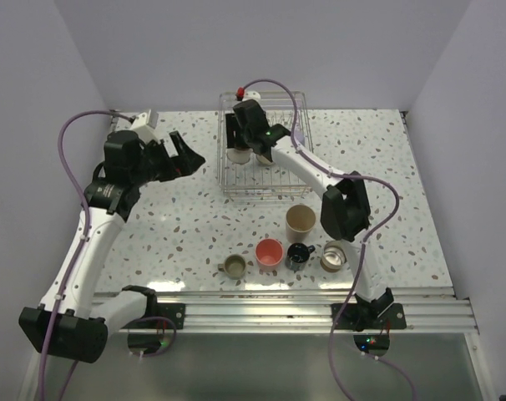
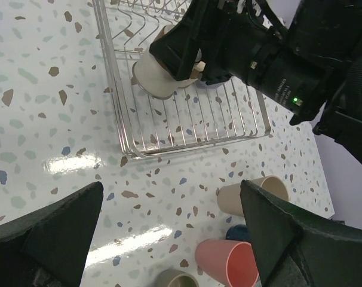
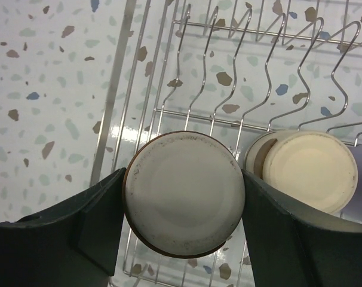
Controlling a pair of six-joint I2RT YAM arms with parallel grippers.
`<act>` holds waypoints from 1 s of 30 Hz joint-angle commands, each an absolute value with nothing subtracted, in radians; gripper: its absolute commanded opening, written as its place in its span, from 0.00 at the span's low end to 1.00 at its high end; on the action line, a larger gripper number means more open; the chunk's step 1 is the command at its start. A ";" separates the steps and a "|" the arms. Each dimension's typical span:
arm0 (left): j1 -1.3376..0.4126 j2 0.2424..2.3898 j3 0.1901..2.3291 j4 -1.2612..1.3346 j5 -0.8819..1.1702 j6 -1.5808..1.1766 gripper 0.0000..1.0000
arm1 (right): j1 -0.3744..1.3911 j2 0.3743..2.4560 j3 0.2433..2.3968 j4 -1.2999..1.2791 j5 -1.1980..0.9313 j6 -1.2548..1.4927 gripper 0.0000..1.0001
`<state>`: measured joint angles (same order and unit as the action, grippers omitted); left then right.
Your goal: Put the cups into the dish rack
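Five cups not loaded, on worktop (image 1: 169, 225), lower centre: metal cup (image 1: 235, 266), pink cup (image 1: 270, 252), black mug (image 1: 299, 255), second metal cup (image 1: 334, 257), tan cup (image 1: 301, 221). Left end effector (image 1: 186, 157) released, empty, mid-left. Right end effector (image 1: 239, 150) grasping upturned cup (image 3: 184, 194) in rack (image 1: 265, 194), upper centre; beige cup (image 3: 309, 170) racked beside it.

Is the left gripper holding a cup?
No, the left gripper stands wide open, with nothing held in it.

White-linked arms (image 1: 86, 251), black joints (image 1: 345, 209) and black wedge-fingered pincers (image 1: 190, 149), looping purple cables (image 1: 63, 142), one green wrist light (image 1: 272, 131).
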<state>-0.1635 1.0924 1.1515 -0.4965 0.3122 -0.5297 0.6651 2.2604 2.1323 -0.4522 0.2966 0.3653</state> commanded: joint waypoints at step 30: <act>-0.158 0.943 1.023 -0.508 0.256 -0.532 1.00 | 0.673 2.479 2.350 -0.373 0.446 0.267 0.67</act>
